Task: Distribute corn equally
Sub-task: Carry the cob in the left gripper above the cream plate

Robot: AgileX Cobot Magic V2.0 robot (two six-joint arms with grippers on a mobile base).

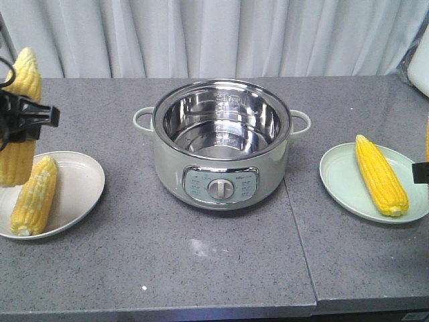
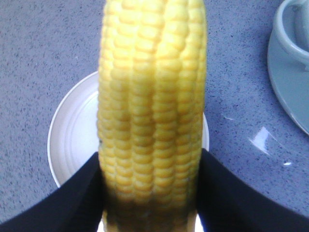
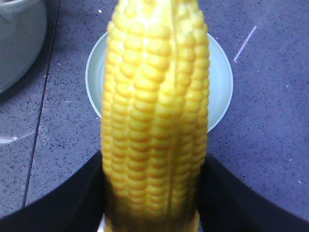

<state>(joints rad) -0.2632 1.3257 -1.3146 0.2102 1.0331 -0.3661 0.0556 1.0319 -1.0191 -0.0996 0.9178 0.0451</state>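
Held upright at the far left over the white plate (image 1: 87, 176) is one corn cob (image 1: 19, 80), with my left gripper (image 1: 21, 119) shut on it. In the left wrist view that cob (image 2: 152, 96) fills the middle between the black fingers of the left gripper (image 2: 150, 193). A paler cob (image 1: 33, 196) lies on the white plate. My right gripper (image 3: 154, 193) is shut on another corn cob (image 3: 154, 106) above the pale green plate (image 3: 219, 82). One more cob (image 1: 381, 176) lies on that green plate (image 1: 335, 176). In the front view only an edge of the right gripper (image 1: 421, 172) shows.
An electric pot (image 1: 221, 141) with a steel bowl, two side handles and a front dial stands open at the table's middle, between the plates. A seam (image 1: 298, 235) runs through the grey tabletop right of the pot. A curtain hangs behind.
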